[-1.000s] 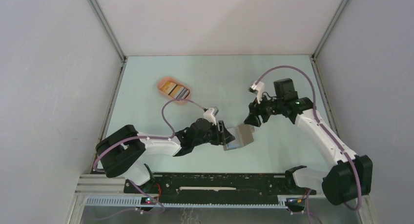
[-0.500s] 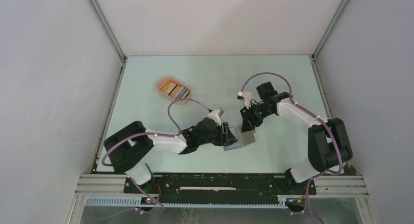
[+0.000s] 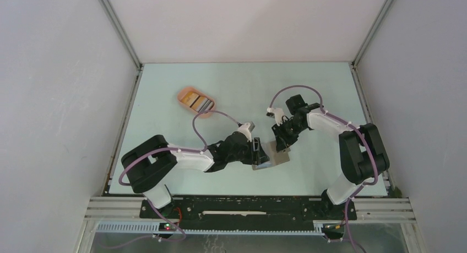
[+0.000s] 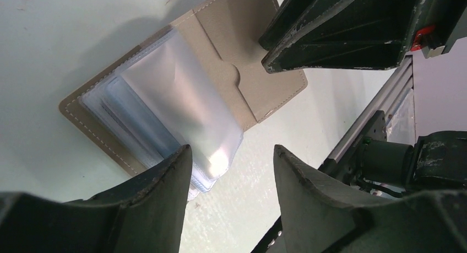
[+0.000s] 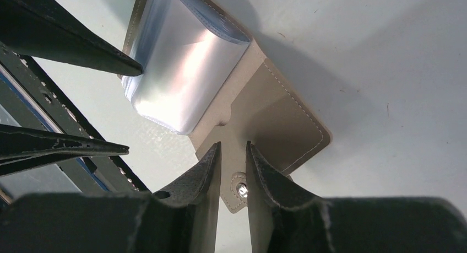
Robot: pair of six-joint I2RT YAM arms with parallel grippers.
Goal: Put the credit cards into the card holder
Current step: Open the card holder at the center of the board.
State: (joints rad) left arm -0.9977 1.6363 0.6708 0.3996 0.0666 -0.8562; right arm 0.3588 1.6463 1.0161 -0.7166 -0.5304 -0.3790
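The card holder [image 3: 272, 156] lies unfolded on the table, a tan flap [image 5: 281, 115] on one side and clear plastic sleeves [image 4: 176, 98] on the other. My left gripper [image 4: 231, 159] is open, low at the sleeve side, one finger over the sleeves' corner. My right gripper [image 5: 233, 154] points down at the flap's edge, its jaws a narrow gap apart over the snap tab [image 5: 238, 191], clamping nothing I can see. The credit cards [image 3: 198, 102], one orange and others dark with pale stripes, lie in the peach tray [image 3: 184, 93] at the far left.
The two grippers [image 3: 258, 152] [image 3: 282, 143] are close together over the card holder. The left fingers [image 5: 71, 43] show in the right wrist view. A metal rail [image 3: 248, 200] runs along the near table edge. White walls stand on three sides.
My right arm has swung in and down onto the card holder's flap and its jaws have narrowed. The flap now lies flatter. My left gripper edged slightly right.
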